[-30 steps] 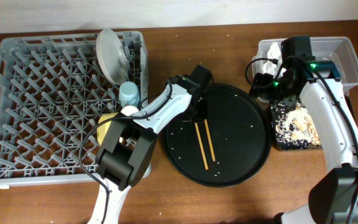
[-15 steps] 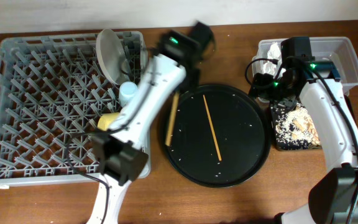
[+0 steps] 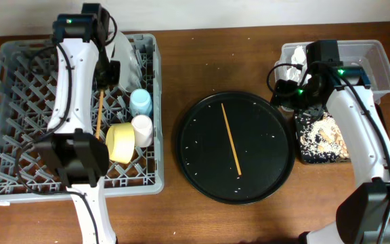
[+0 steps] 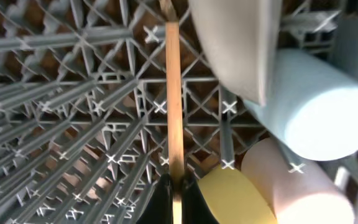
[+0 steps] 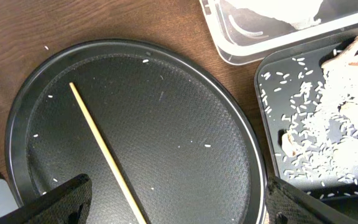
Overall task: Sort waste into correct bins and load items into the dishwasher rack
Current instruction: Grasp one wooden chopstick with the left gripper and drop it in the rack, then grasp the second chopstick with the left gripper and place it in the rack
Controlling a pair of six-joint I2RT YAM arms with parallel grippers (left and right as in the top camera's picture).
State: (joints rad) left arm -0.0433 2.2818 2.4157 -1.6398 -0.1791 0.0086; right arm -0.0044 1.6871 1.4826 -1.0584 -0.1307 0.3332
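Overhead shows the left hand (image 4: 174, 196), clamped on one thin wooden chopstick (image 3: 99, 114), now swung over the grey lattice plastic rack (image 3: 26, 102); the second chopstick (image 3: 231, 139) remains on the large round black tray (image 3: 198, 166).

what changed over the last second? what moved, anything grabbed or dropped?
The left gripper took one chopstick off the round black tray and swung left; it now holds it over the dishwasher rack. The other chopstick is still on that tray, slightly shifted. The right gripper, open, the clear tub and the shallow black tray stayed put.
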